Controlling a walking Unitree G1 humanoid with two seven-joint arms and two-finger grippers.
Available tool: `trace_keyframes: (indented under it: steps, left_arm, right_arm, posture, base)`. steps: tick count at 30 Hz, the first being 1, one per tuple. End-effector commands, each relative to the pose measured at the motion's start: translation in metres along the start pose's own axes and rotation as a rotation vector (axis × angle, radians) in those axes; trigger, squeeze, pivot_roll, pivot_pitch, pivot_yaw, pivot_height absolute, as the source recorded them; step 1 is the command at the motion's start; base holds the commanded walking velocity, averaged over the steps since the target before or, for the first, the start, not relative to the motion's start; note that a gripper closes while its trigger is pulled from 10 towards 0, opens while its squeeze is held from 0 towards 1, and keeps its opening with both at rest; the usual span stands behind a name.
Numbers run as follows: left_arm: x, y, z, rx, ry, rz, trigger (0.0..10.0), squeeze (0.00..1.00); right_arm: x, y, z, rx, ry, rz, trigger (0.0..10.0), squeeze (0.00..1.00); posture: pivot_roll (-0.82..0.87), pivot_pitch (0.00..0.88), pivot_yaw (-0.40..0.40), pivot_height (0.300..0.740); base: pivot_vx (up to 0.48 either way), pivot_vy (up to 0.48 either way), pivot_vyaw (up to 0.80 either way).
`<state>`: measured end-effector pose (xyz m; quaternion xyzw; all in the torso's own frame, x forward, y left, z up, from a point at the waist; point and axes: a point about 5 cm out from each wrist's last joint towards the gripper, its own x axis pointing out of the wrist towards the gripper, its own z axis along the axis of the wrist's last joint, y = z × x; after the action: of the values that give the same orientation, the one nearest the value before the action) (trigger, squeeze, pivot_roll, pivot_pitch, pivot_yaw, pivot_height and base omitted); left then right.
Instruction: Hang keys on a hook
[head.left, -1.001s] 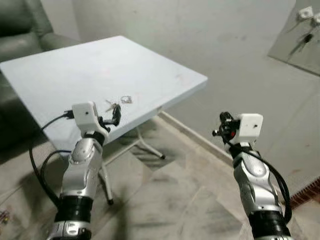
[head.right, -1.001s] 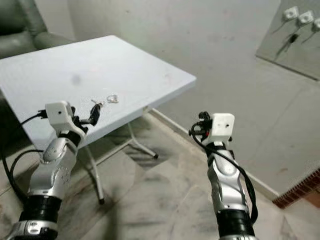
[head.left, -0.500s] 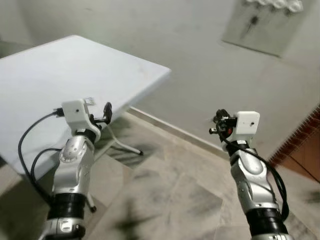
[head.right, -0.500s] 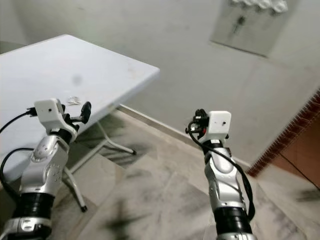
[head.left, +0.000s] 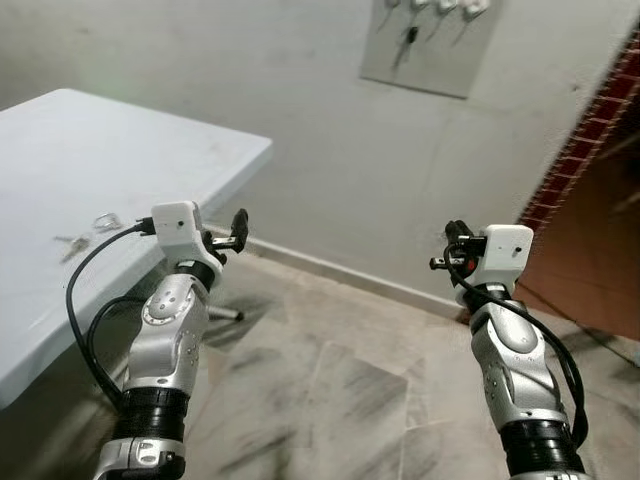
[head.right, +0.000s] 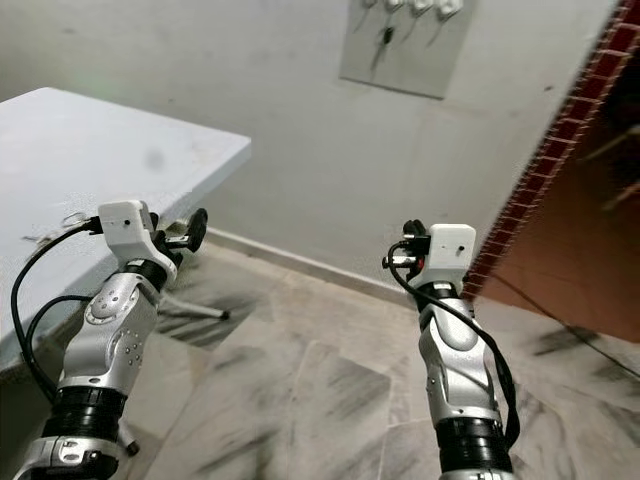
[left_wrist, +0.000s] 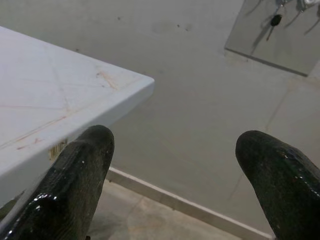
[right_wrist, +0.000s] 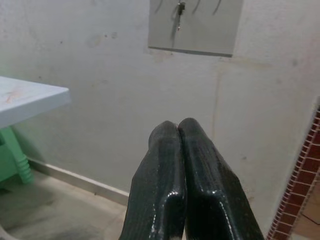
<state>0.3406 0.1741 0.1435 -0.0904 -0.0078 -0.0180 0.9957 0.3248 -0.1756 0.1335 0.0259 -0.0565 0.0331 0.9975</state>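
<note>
A bunch of keys lies on the white table to my left, with a small metal ring beside it. On the wall ahead hangs a grey hook board with several white hooks; one dark key hangs from it. My left gripper is open and empty, held near the table's edge to the right of the keys. In its wrist view the fingers stand wide apart. My right gripper is shut with nothing seen in it, its fingertips pointing toward the board.
A brick-edged doorway opens on the right. The marbled tile floor runs to the wall's skirting. The table's metal leg stands on the floor below the table corner. A green leg shows in the right wrist view.
The camera has swung right: the table slid to the left of the picture and the hook board came to the top centre. Both arms have swung with it.
</note>
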Motion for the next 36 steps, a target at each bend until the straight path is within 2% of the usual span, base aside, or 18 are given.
trace_keyframes:
  steps: [1,5,10,14,24,36]
  left_arm:
    - [0.003,-0.005,0.002,0.009,-0.002,-0.024,10.0,0.0]
    - [0.003,-0.009,0.0,0.056,0.005,-0.062,10.0,0.0]
    - [0.002,-0.011,-0.002,0.072,0.006,-0.073,10.0,0.0]
    - [0.002,-0.012,-0.002,0.04,0.008,-0.059,10.0,0.0]
    - [0.004,-0.009,0.001,-0.035,0.0,-0.033,10.0,0.0]
    - [0.006,-0.001,0.003,-0.077,0.002,-0.005,10.0,0.0]
  right_arm:
    - [0.002,-0.002,0.008,-0.012,-0.025,-0.004,10.0,0.0]
    - [0.003,-0.003,0.009,-0.025,-0.023,0.001,10.0,0.0]
    - [0.003,-0.005,0.009,-0.032,-0.024,0.001,10.0,0.0]
    - [0.003,-0.007,0.012,-0.034,-0.038,-0.004,10.0,0.0]
    - [0.0,-0.004,0.011,-0.035,-0.05,0.005,10.0,0.0]
    - [-0.003,-0.002,0.011,-0.032,-0.052,0.017,10.0,0.0]
  posture:
    - [0.03,0.0,-0.026,0.74]
    - [0.03,0.0,-0.029,0.74]
    - [0.03,0.0,-0.024,0.74]
    - [0.02,0.0,-0.023,0.74]
    - [0.02,0.0,-0.021,0.74]
    - [0.02,0.0,-0.021,0.74]
  base:
    - [0.0,0.0,-0.64]
    - [0.0,0.0,-0.62]
    - [0.0,0.0,-0.6]
    - [0.0,0.0,-0.61]
    - [0.0,0.0,0.0]
    - [0.283,0.0,0.0]
